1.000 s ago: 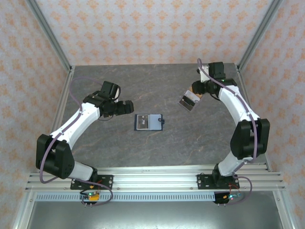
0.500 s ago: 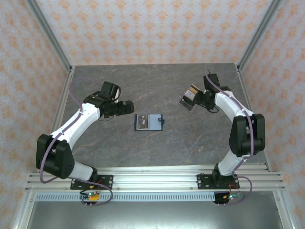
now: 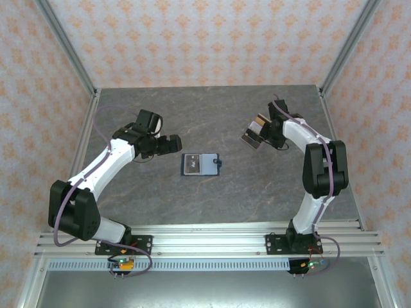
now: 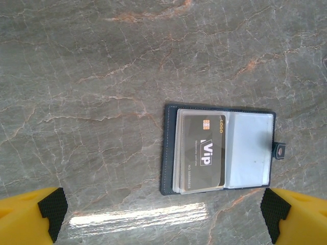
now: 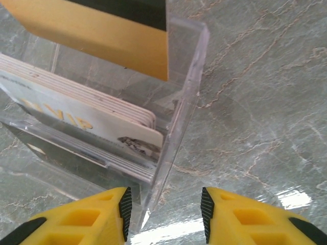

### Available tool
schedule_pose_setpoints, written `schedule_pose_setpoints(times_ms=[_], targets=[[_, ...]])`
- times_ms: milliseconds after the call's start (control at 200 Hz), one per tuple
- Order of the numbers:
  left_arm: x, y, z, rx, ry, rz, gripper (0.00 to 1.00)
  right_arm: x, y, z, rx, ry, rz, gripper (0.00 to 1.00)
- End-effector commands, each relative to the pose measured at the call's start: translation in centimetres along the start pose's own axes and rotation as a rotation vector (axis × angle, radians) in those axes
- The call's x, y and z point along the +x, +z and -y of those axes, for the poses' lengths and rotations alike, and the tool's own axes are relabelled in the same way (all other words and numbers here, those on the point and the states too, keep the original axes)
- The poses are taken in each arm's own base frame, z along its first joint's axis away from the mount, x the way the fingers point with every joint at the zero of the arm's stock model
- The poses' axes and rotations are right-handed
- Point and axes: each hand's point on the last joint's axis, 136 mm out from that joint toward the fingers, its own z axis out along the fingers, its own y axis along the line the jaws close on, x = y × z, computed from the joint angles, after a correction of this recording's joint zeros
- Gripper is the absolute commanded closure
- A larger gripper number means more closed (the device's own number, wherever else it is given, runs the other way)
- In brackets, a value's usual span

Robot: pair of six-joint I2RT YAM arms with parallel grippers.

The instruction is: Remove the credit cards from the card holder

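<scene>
The card holder (image 3: 200, 164) lies open in the middle of the table, a navy wallet (image 4: 168, 153) with grey-blue pockets and a small tab on its right edge. A dark brown VIP credit card (image 4: 204, 153) sits in its left pocket on top of other sleeves. My left gripper (image 3: 173, 144) hovers just left of the wallet, and its jaws (image 4: 163, 212) stand wide open with nothing between them. My right gripper (image 3: 266, 131) is at a clear plastic box (image 3: 255, 133) to the right. It (image 5: 163, 206) is open, with the box's wall (image 5: 186, 97) between its fingers.
The clear box holds a stack of pale cards (image 5: 76, 120) and a gold card with a black stripe (image 5: 102, 30) leaning above them. Bare marble table (image 3: 257, 186) surrounds the wallet. Metal frame posts and patterned walls close in the back and sides.
The right arm has folded inward, its elbow swinging left and its wrist turning, while the gripper stays at the clear box. The left arm, wallet and box have not moved.
</scene>
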Motion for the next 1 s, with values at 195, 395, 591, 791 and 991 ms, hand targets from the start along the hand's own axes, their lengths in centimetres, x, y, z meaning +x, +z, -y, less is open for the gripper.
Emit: schedule_pose_setpoints(times_ms=[195, 395, 591, 791, 991], targets=[[-0.2, 0.7, -0.3, 0.005, -0.014, -0.002, 0.00, 1.8, 0.3, -0.4, -0.004, 0.032, -0.032, 0.61], [-0.1, 1.0, -0.4, 0.000, -0.014, -0.010, 0.00, 2.4, 0.3, -1.0, -0.019, 0.052, -0.043, 0.65], [0.0, 1.1, -0.5, -0.002, -0.012, -0.013, 0.00, 3.5, 0.1, -2.1, -0.065, 0.100, -0.054, 0.67], [0.1, 1.1, -0.5, -0.001, -0.014, -0.017, 0.00, 4.2, -0.7, -2.6, -0.089, 0.146, -0.043, 0.70], [0.2, 1.5, -0.3, 0.013, -0.024, -0.022, 0.00, 6.2, -0.2, -3.6, -0.092, 0.139, -0.066, 0.71]])
